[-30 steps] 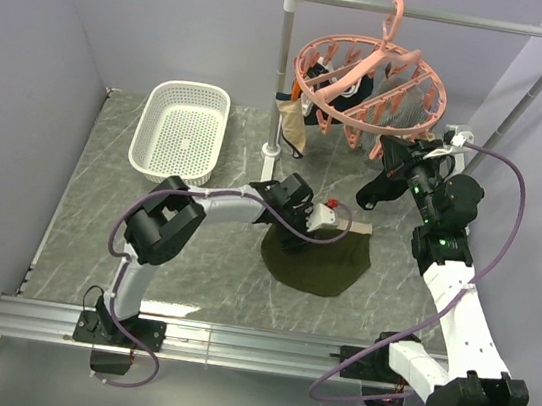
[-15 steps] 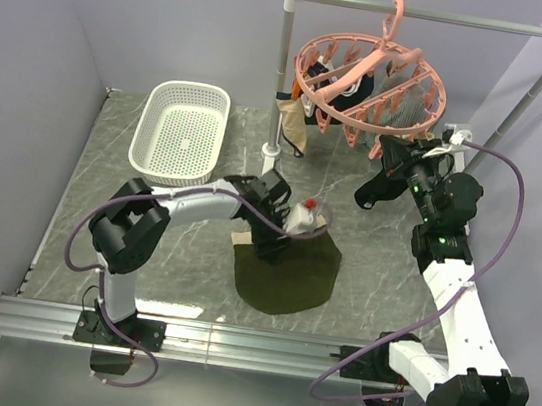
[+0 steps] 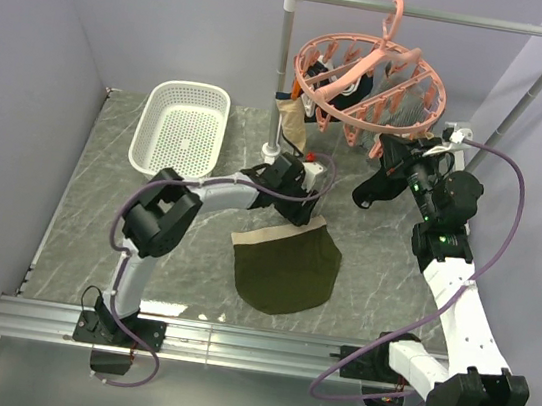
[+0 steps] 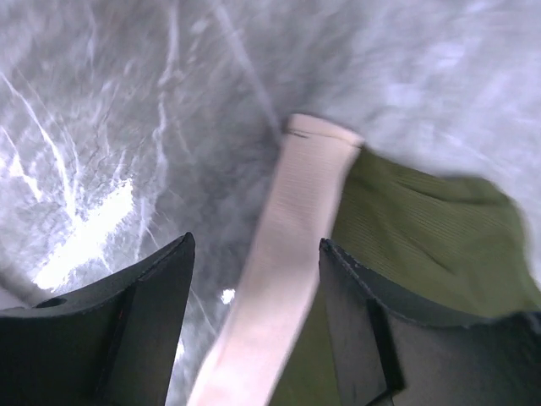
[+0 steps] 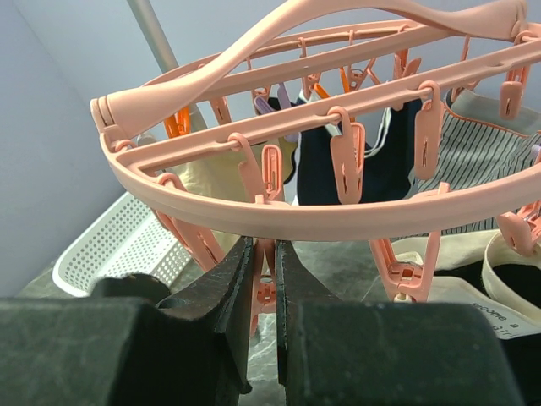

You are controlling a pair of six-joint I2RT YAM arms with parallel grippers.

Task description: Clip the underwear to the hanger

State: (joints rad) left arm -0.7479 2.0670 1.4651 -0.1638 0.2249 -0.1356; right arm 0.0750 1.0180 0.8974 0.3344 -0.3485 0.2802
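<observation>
Two arms work over a grey marbled table (image 3: 96, 229). We see a grey rail stand (image 3: 429, 15) at the far edge. The pink hanger (image 3: 310, 103) is hooked on its top bar, with other clothes (image 3: 292, 125) pegged to it. A white basket (image 3: 192, 87) sits far left, well apart from the rest.

The underwear (image 3: 284, 270) lies flat on the table, mid-front, nearer the arm bases than the hanger. Its tan waistband is on the far side. It's not clipped to anything.

The left gripper (image 3: 298, 212) is at the waistband's far edge. In the left wrist view its fingers (image 4: 144, 321) are spread wide. The waistband runs between them and the green cloth (image 4: 423, 228) sits off to one side. We can't see either finger touching it.

The right gripper (image 5: 264, 271) is up under the hanger ring (image 5: 338, 222). Its fingers (image 5: 228, 288) are almost together, and a pink peg fills the thin slit between them. We read that as clamped on the peg.
</observation>
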